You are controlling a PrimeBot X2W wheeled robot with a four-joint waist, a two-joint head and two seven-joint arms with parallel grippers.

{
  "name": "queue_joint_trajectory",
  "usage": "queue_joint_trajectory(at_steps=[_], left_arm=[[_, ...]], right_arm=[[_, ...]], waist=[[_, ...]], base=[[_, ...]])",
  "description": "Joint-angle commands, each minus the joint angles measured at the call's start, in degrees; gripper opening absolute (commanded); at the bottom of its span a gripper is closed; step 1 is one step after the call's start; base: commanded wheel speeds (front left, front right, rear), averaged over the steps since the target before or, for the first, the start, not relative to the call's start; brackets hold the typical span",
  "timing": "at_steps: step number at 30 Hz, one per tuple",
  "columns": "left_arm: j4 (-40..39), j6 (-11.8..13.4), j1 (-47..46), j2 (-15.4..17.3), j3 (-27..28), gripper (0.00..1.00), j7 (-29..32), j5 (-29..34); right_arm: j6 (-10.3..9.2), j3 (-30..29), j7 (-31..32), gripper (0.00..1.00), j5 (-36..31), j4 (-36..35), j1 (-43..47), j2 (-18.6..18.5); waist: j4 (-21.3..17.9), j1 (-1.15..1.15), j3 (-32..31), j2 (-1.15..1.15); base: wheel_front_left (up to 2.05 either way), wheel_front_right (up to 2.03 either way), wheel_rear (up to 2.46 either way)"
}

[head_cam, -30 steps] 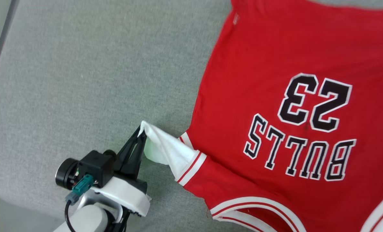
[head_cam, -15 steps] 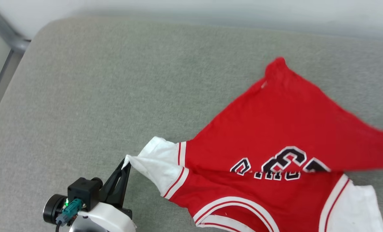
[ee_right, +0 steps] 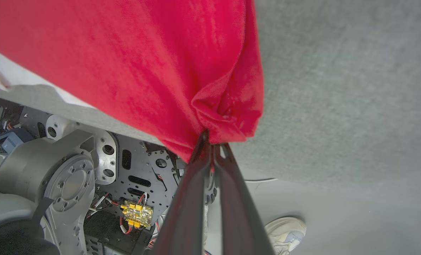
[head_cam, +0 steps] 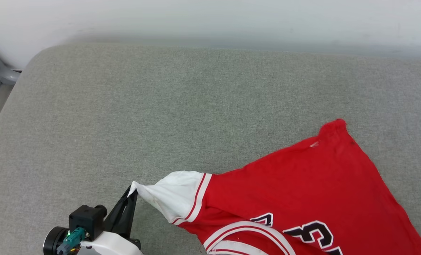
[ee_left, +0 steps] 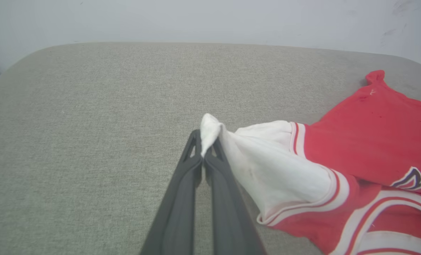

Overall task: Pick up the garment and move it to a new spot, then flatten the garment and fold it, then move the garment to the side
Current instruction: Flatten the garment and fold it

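**Jersey drawn toward the robot, both grippers pinched on it**

A second ago the garment (head_cam: 302,184) lay spread flat with its whole "BULLS 23" print readable. The head view has since tilted to show the pale wall (head_cam: 210,17), so the camera has moved. The cloth has changed too: only parts of the digits show at the bottom edge of the head view.

The left gripper (ee_left: 205,143) keeps its fingers closed on the tip of the white sleeve, pulling it taut to the left. The right gripper (ee_right: 210,140) is clamped on a bunch of red fabric.

The garment lies on the near right part of the grey padded surface (head_cam: 125,117). Its long axis runs mainly from left to right, and a red hem corner points away and to the right.
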Motion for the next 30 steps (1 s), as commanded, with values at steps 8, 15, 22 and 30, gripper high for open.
queue_joint_trajectory(at_steps=[8, 15, 22, 30], left_arm=[[0.9, 0.3, 1.5, -0.9, 1.2, 0.0, -0.6, -0.3], [0.7, 0.0, 1.5, -1.1, 1.2, 0.0, -0.7, 0.2], [0.5, -0.8, -1.3, -1.7, 0.6, 0.0, -0.6, 1.4], [1.4, -1.7, -4.5, -4.1, -0.3, 0.0, -0.6, 2.6]], right_arm=[[-0.04, -4.7, -5.9, 1.0, -3.2, -0.2, 0.0, 6.4], [-0.04, -9.1, -9.2, 1.0, -3.6, -5.2, -7.0, 6.2], [-0.04, -8.5, -8.3, 1.0, -4.4, -8.9, -18.8, 3.9], [-0.04, -0.1, 1.1, 1.0, -8.7, -5.6, -33.2, 5.1]], waist=[[-1.0, 0.01, -1.2, 0.0], [-0.9, 0.01, -1.6, 0.0], [1.5, 0.01, 0.9, 0.0], [4.7, 0.01, 5.1, 0.0]], base=[[0.0, 0.0, 0.0], [0.0, 0.0, 0.0], [0.0, 0.0, 0.0], [0.0, 0.0, 0.0]])
